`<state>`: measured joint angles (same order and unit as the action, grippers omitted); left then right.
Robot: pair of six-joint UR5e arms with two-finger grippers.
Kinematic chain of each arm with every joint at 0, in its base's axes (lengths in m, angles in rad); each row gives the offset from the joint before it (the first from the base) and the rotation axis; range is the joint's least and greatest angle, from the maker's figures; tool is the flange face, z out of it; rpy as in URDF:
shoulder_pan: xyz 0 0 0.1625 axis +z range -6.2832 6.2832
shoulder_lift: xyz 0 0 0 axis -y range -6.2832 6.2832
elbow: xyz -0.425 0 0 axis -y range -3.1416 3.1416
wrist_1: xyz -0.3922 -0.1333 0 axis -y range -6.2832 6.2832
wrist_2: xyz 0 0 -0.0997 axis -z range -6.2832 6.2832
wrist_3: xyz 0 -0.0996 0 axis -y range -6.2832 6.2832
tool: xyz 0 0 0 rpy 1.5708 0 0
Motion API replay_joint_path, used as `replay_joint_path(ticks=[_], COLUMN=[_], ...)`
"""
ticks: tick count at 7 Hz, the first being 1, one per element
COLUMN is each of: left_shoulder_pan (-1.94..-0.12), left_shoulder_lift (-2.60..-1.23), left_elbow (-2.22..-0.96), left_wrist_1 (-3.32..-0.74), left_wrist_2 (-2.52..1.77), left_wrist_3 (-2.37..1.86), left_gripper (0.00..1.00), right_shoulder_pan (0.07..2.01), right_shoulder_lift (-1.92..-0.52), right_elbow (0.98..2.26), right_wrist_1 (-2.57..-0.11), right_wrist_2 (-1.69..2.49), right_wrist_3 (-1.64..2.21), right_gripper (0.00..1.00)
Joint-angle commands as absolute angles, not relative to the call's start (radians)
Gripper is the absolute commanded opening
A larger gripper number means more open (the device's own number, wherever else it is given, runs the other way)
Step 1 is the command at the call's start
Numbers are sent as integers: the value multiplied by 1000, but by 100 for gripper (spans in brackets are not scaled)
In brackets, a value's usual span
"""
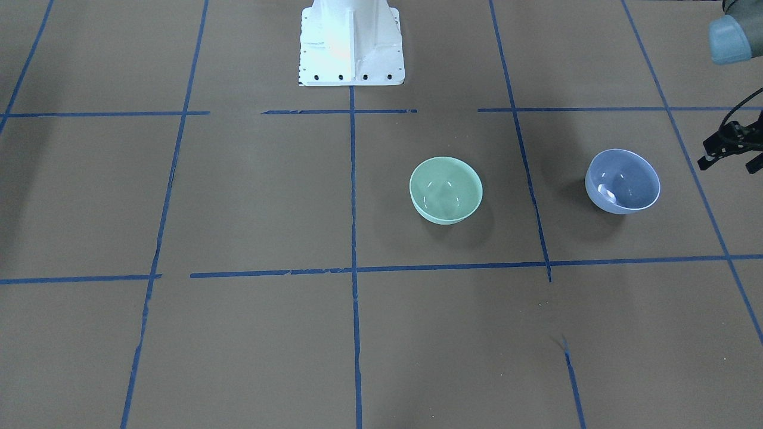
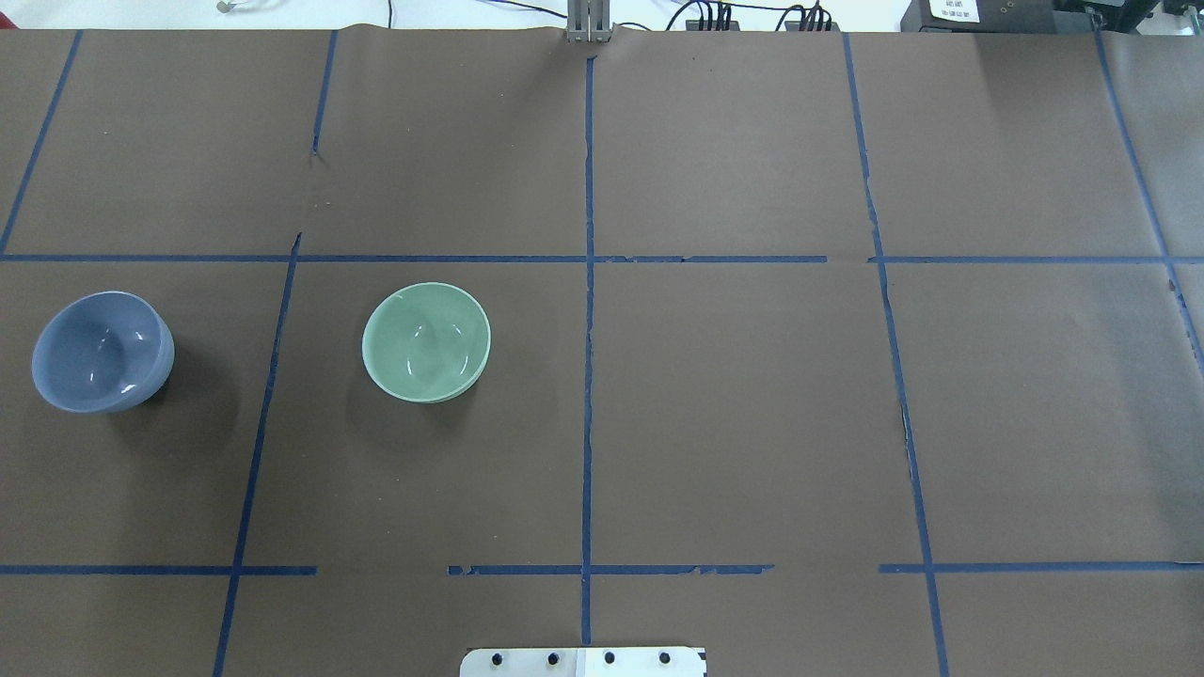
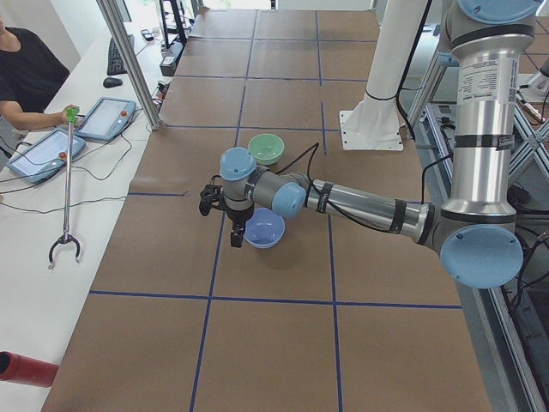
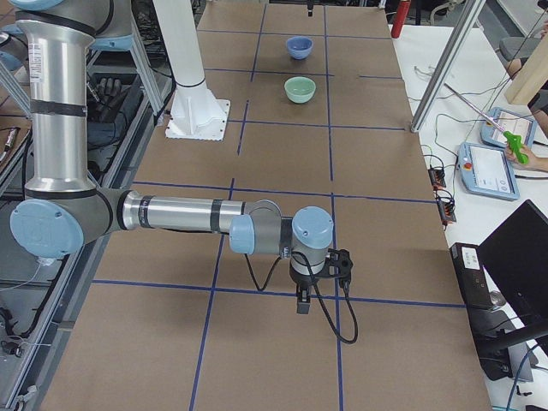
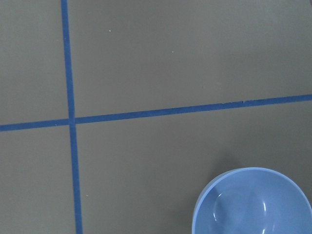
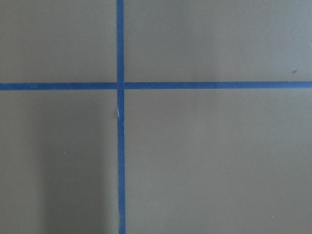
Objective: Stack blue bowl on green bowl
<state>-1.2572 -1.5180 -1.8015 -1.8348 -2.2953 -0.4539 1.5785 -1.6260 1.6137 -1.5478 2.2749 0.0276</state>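
The blue bowl (image 1: 623, 182) stands upright and empty on the brown table, on my left side; it also shows in the overhead view (image 2: 102, 351) and at the bottom right of the left wrist view (image 5: 253, 202). The green bowl (image 1: 446, 189) stands upright and empty, a bowl's width or more toward the middle (image 2: 426, 342). My left gripper (image 1: 730, 164) hangs above the table just outside the blue bowl, apart from it, with its two fingers spread and empty (image 3: 221, 210). My right gripper (image 4: 308, 295) is far off at the table's other end; it is open.
The white robot base (image 1: 350, 44) stands at the table's near edge behind the bowls. Blue tape lines (image 2: 588, 376) divide the brown table cover into squares. An operator with a grabber stick (image 3: 67, 184) is beyond the table's far side.
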Motion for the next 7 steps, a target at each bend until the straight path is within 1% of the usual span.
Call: replay_joint_path(ticks=[1,2,4,5,6,7], left_shoulder_pan=[-1120,-1073,-1029,-1025,-1025,-1026], left_shoulder_lift=[-1439,-1436,-1437,-1437,-1437,-1439], left_elbow=[-1687,-1622,-1591,-1591,-1591,-1595], left_wrist_1=[-2216,-2332,-2361,-2361,-2361,-2361], left_wrist_2=[-2249,-2226,-2220,-2220,-2220,-2220], left_wrist_3=[-708,-772,-787,-787,-785,-782], left_gripper=[100,100,100,78,41,11], right_shoulder_pan=[1578,1578,1578,1578,1578,1578], right_shoulder_lift=[-1626,-1626,-1626,-1626,-1626,-1626], right_elbow=[1614,1614,1614,1614,1614,1614], right_wrist_1=[-1548,-1548,-1548,-1548,-1548,-1548], right_wrist_2=[2275,2275,2275,2276,2275,2275], right_wrist_3=[29,28,28,28,28,29], right_gripper=[100,100,100,100,100,100])
